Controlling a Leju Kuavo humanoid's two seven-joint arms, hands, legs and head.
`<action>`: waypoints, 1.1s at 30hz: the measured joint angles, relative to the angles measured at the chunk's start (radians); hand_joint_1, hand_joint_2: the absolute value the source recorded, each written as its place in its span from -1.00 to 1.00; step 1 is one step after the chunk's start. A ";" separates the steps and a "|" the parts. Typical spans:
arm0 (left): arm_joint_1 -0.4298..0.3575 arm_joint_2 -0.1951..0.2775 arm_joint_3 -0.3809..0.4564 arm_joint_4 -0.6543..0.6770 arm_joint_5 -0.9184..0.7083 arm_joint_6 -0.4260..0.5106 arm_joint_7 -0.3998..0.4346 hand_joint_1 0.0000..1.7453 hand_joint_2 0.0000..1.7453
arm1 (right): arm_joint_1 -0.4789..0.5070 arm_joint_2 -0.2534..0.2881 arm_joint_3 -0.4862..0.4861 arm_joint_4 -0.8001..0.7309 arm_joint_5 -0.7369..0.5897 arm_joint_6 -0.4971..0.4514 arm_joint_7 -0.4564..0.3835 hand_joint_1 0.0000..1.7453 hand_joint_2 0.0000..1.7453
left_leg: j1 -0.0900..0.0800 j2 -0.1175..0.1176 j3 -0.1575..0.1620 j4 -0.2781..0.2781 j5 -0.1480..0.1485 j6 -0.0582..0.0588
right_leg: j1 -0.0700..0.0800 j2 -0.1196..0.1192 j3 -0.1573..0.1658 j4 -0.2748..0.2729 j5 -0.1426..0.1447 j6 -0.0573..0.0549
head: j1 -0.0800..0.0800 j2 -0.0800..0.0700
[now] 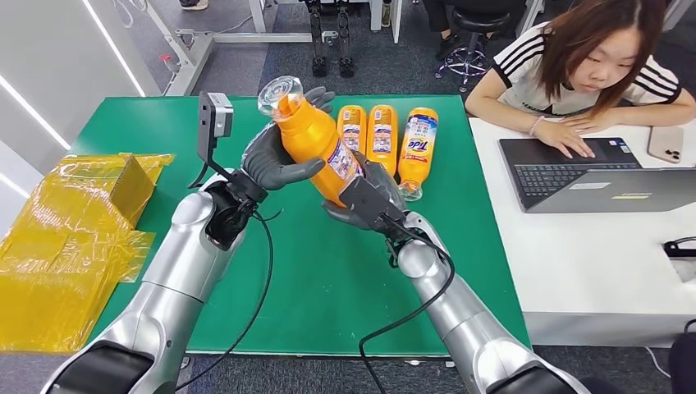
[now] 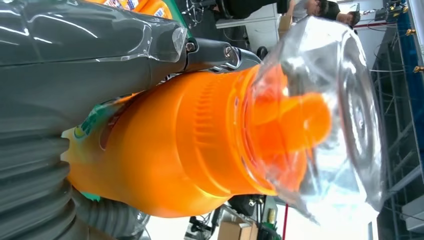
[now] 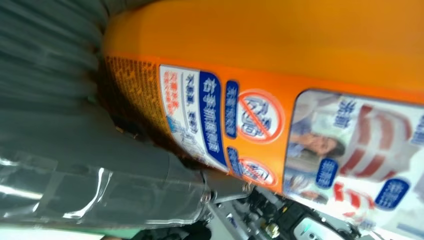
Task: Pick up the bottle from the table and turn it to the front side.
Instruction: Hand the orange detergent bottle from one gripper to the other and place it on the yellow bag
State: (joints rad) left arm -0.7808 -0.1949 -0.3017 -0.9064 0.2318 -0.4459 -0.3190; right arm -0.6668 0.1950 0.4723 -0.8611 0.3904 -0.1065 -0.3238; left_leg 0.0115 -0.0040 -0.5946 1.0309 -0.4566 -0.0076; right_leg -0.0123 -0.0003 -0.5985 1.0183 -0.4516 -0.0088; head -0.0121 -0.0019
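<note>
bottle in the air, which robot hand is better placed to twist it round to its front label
Probably the left robot hand: it wraps the orange bottle round its upper body near the clear cap, free to roll it. The right robot hand props the base from below.

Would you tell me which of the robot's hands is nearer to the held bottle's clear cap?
Left. The left hand grips the orange bottle just below its clear cap; the right hand holds the bottom end.

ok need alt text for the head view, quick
Both robot hands hold an orange bottle tilted above a green table, the left robot hand near its clear cap and the right robot hand at its base. Three more orange bottles lie in a row behind it. A person sits at a laptop on a white desk to the right.
</note>
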 joint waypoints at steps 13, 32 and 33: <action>-0.011 -0.007 -0.002 0.009 0.037 0.016 0.017 1.00 1.00 | -0.028 0.015 0.000 0.057 -0.005 -0.020 -0.016 1.00 1.00 | 0.000 0.000 0.000 0.000 0.000 0.000 | 0.000 0.000 0.000 0.000 0.000 0.000 | 0.000 0.000; -0.033 0.065 -0.083 0.006 -0.575 0.466 -0.204 1.00 1.00 | 0.129 -0.030 -0.029 -0.079 -0.091 0.057 -0.061 -1.00 1.00 | 0.000 0.000 0.000 0.000 0.000 0.000 | 0.000 0.000 -0.001 0.000 0.000 0.000 | 0.000 0.000; -0.040 0.078 -0.087 0.002 -0.631 0.498 -0.211 1.00 1.00 | 0.152 -0.042 -0.032 -0.104 -0.100 0.057 -0.071 -1.00 1.00 | 0.000 0.000 0.000 0.000 0.000 0.000 | 0.000 0.000 -0.001 0.000 0.000 0.000 | 0.000 0.000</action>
State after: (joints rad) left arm -0.8211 -0.1170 -0.3888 -0.9042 -0.3993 0.0521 -0.5303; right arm -0.5148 0.1533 0.4399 -0.9651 0.2901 -0.0493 -0.3951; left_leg 0.0116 -0.0040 -0.5947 1.0309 -0.4567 -0.0077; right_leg -0.0122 -0.0001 -0.5991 1.0183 -0.4517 -0.0088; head -0.0121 -0.0019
